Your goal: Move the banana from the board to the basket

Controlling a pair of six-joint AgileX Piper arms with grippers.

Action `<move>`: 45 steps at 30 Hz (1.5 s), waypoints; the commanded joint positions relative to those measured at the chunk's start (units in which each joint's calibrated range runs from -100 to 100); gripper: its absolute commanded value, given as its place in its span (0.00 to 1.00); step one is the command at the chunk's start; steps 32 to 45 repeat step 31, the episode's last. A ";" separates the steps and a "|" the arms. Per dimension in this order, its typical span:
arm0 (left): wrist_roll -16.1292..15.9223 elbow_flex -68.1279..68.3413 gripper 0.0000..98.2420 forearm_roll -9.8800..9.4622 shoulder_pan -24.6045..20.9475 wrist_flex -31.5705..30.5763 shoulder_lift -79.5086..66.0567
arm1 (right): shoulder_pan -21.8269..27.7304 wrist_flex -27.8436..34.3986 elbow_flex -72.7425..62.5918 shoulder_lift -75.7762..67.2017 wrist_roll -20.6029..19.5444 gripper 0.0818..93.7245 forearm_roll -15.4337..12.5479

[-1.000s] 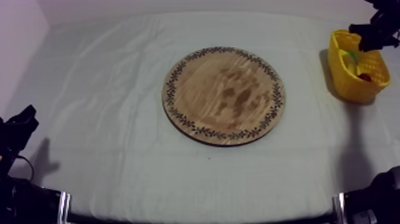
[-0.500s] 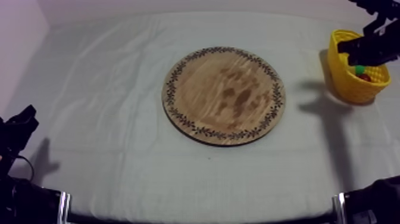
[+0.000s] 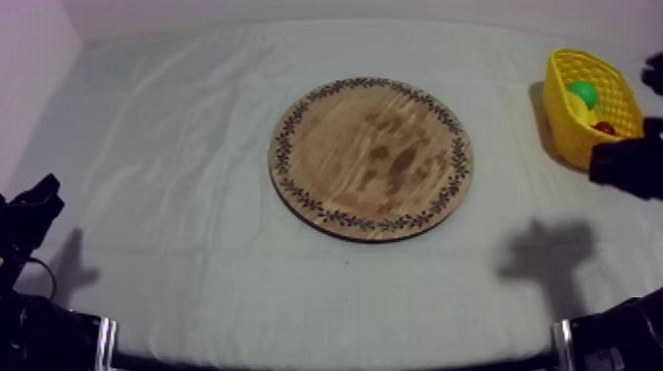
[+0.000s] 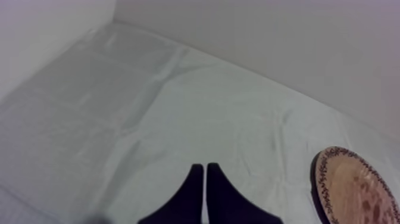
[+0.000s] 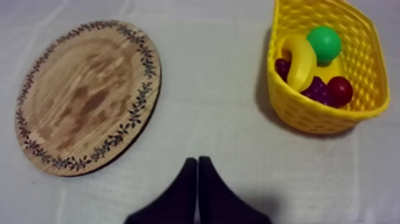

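Yellow banana (image 5: 301,59) inside yellow basket (image 5: 309,113)

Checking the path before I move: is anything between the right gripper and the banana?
Nothing visible. Bare cloth lies between the shut right gripper and the basket, where the banana already lies.

The top camera sits high over the near edge of the surface (image 3: 178,148) and looks down at a slant toward the far wall, with the wooden board (image 3: 372,158) central and the yellow basket (image 3: 564,128) far right. The left wrist camera rides low behind the left hand (image 4: 205,182), facing across the cloth to the wall (the board's rim just enters). The right wrist camera looks steeply down past the right hand (image 5: 197,176), sharing board and basket with the top view.
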 commanded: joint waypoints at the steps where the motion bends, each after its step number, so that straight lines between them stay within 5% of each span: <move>1: 0.00 0.04 0.00 0.02 0.01 0.02 0.03 | -0.41 0.68 5.23 -18.77 0.13 0.01 -0.31; 9: -0.01 0.21 0.00 0.07 -0.05 -0.56 0.03 | 0.38 -0.75 16.87 -31.85 0.38 0.01 -1.01; 18: -0.01 0.36 0.00 0.11 -0.06 -0.93 0.03 | 2.35 -5.82 21.38 -32.63 0.90 0.00 -3.74; 31: 0.00 0.37 0.00 0.11 -0.06 -0.95 0.03 | 2.46 -9.45 22.68 -32.65 6.65 0.00 -4.24; 45: 0.00 0.37 0.00 0.11 -0.06 -0.95 0.03 | 2.46 -9.45 22.68 -32.65 6.65 0.00 -4.24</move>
